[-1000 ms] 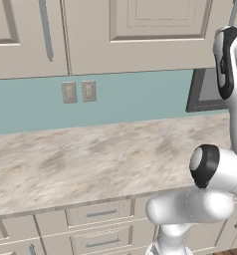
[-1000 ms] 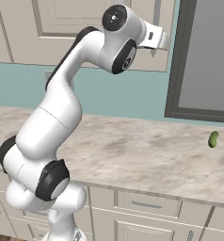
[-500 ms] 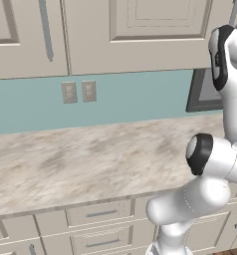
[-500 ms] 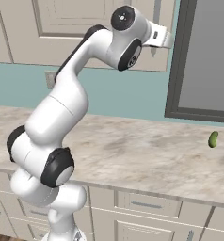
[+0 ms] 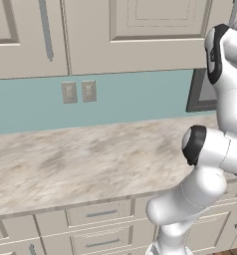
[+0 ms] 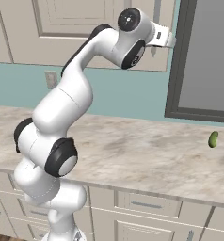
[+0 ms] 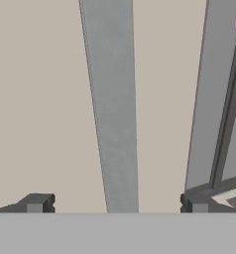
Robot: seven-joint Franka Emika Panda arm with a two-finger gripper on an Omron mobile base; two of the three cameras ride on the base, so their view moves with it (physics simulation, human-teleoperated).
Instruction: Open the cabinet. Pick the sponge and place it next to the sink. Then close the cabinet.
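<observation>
We see the cabinet (image 6: 100, 33), a beige wall unit with a raised-panel door, closed flat above the counter. Its long grey bar handle (image 7: 112, 109) runs upright along the door's edge, filling the middle of the hand view.

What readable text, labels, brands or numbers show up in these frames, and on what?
None: no legible word, number, brand or sign in any view.
The cabinet door and its handle are plain.
The two wall plates carry no markings.
The counter, the drawers and the green pickle-like thing are unmarked.
</observation>
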